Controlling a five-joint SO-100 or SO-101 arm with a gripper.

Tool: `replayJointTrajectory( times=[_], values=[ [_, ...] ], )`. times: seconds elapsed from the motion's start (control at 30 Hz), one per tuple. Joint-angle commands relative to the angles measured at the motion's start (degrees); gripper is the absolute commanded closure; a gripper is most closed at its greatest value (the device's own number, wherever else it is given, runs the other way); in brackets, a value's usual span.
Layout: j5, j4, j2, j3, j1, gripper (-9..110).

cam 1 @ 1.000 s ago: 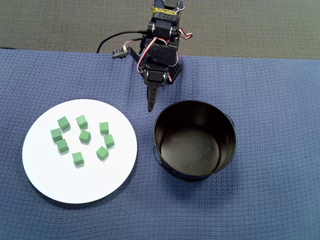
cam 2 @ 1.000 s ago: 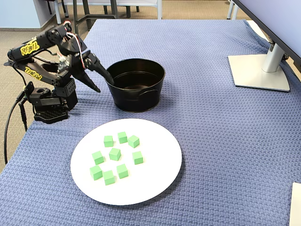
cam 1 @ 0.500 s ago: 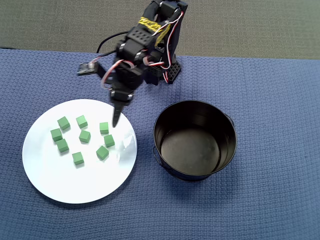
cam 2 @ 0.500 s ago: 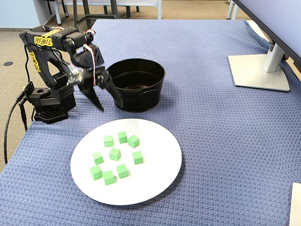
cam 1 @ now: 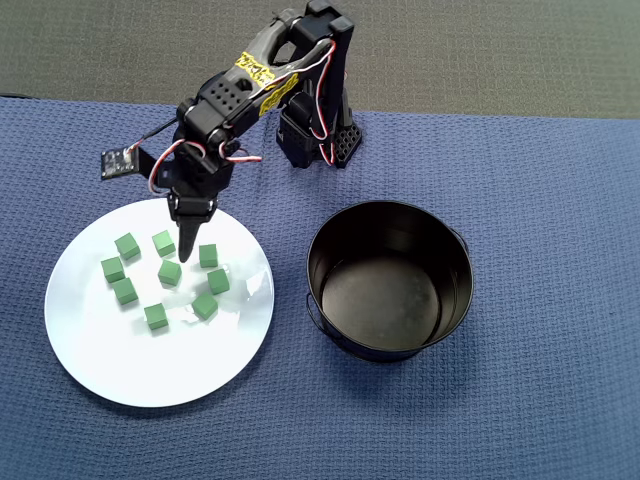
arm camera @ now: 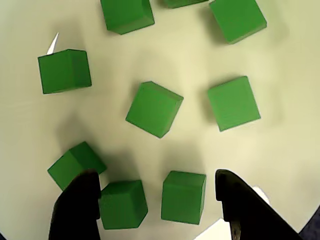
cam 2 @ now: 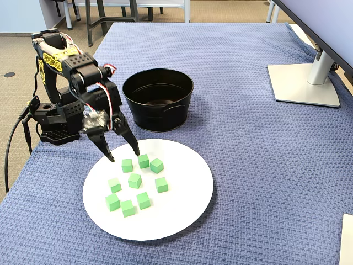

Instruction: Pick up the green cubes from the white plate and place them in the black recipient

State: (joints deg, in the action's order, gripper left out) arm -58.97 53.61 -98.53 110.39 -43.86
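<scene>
Pincer (cam 2: pixel 122 155), jaws apart and empty, has swung from beside the black recipient (cam 2: pixel 158 99) to above the green cubes (cam 2: pixel 135 180); first grasp looks imminent.

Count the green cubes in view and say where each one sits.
9 green cubes, all on the white plate, none in the black pot. In the overhead view: three upper, three middle, three lower. None seems hidden.

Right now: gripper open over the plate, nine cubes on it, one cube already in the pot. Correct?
Not quite. The black pot is empty in the overhead view. The rest holds: the gripper is open above the white plate, and all nine green cubes lie on it.
</scene>
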Motion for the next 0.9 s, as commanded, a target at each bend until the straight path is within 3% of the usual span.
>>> replayJointTrajectory(
  times=[0.0,0.17,0.87],
  values=[
    [-6.24,-2.90,0.79,-0.35,-0.18,78],
    [-10.28,-3.69,1.67,2.02,0.44,80],
    [-5.98,-8.70,7.38,4.92,0.62,83]
  ],
)
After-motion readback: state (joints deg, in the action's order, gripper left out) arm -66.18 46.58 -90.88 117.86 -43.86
